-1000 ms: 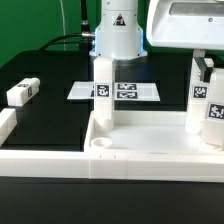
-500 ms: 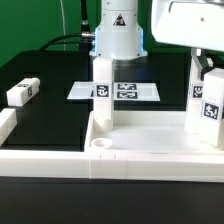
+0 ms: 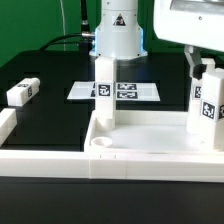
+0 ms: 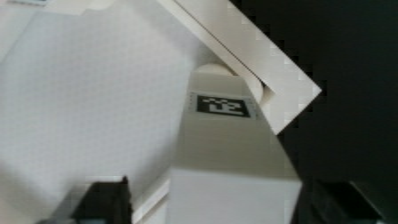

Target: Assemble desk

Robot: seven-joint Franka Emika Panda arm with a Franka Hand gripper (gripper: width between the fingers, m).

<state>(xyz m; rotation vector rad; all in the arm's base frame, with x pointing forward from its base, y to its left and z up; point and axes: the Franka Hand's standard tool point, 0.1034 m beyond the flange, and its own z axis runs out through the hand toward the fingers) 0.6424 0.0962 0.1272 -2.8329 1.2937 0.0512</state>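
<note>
White plastic fills the bench from where I stand. One tabletop [image 3: 150, 135] lies rim up at six o'clock in the exterior view. The leg in hand [image 3: 207, 108] stands upright toward its three o'clock side, foot down inside the rim. The gripper [image 4: 214, 205] straddles that leg near its top. Its dark fingers [image 4: 107, 203] are parted, with a sliver of gap on either side, so as far as I can judge it pinches nothing. The step looks like leaving this leg planted. To do it well, I'd say the arm should rise straight along the leg's length with the jaws wide, so neither pad drags or tips it. It should also check that the leg stands square to the tabletop floor. Whether the foot is fully home I cannot tell from here. I count at least four legs: the leg in hand, another upright leg close beside it, a third upright leg at the tabletop's eleven o'clock corner, and a loose leg [image 3: 22, 92] on its side on the black table [image 3: 50, 75] at nine o'clock, well apart from the tabletop. One empty round socket [image 3: 100, 146] shows at the seven o'clock corner. One marker board [image 3: 140, 92] lies flat at twelve o'clock behind the upright legs.
</note>
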